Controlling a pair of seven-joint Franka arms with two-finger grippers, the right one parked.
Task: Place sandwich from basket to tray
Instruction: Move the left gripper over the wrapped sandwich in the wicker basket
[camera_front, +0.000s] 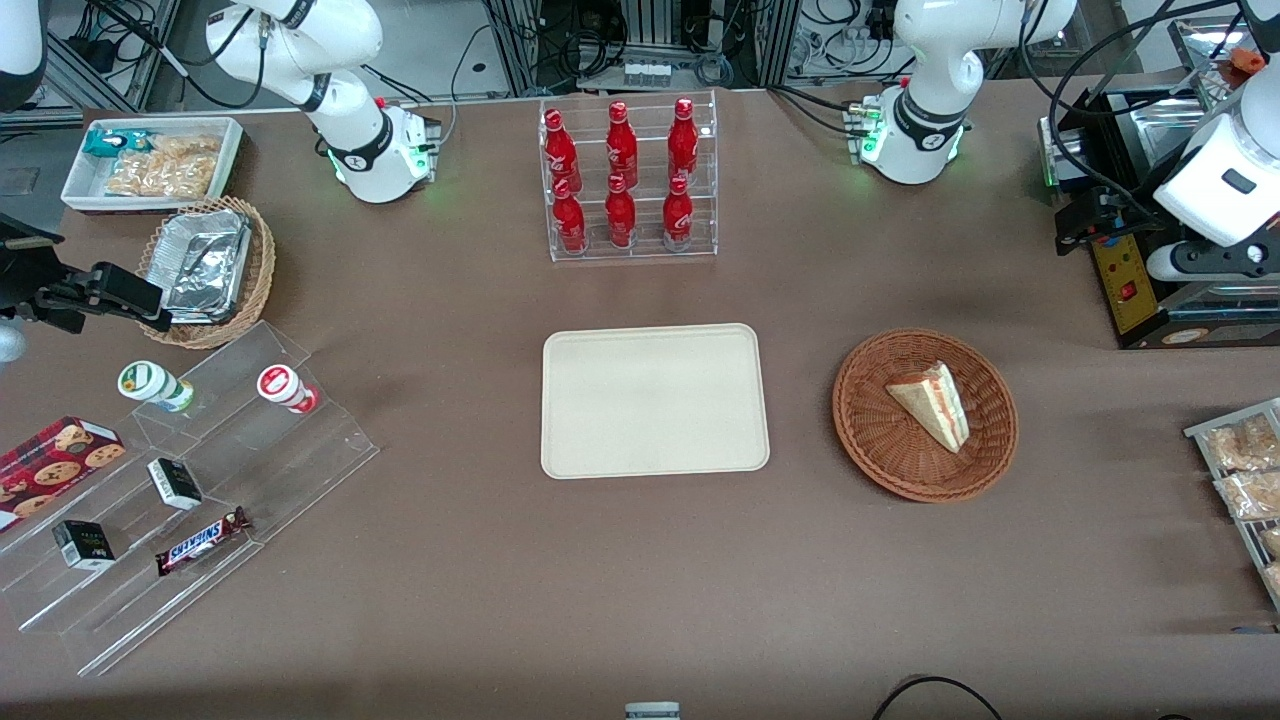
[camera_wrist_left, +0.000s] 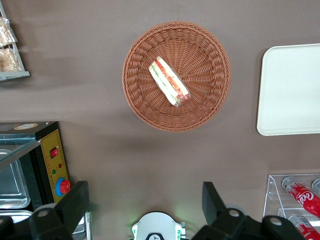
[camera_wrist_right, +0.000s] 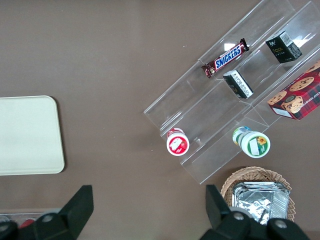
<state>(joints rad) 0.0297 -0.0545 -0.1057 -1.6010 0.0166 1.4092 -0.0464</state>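
The sandwich (camera_front: 932, 402) is a pale triangular wedge with red and green filling, lying in the reddish-brown wicker basket (camera_front: 870, 440). The cream tray (camera_front: 655, 400) lies flat and bare beside the basket, toward the parked arm's end. My left gripper (camera_front: 1085, 222) hangs high above the table, farther from the front camera than the basket, next to a black appliance. In the left wrist view the gripper (camera_wrist_left: 145, 202) is open and empty, its fingers (camera_wrist_left: 75, 205) wide apart, with the sandwich (camera_wrist_left: 170, 81), basket (camera_wrist_left: 200, 55) and tray (camera_wrist_left: 290, 90) well below it.
A clear rack of red bottles (camera_front: 628, 180) stands farther back than the tray. A black appliance with a yellow panel (camera_front: 1125, 280) and a rack of snack packets (camera_front: 1245, 470) sit at the working arm's end. A clear stepped shelf (camera_front: 180, 480) and tan basket (camera_front: 205, 265) sit at the parked arm's end.
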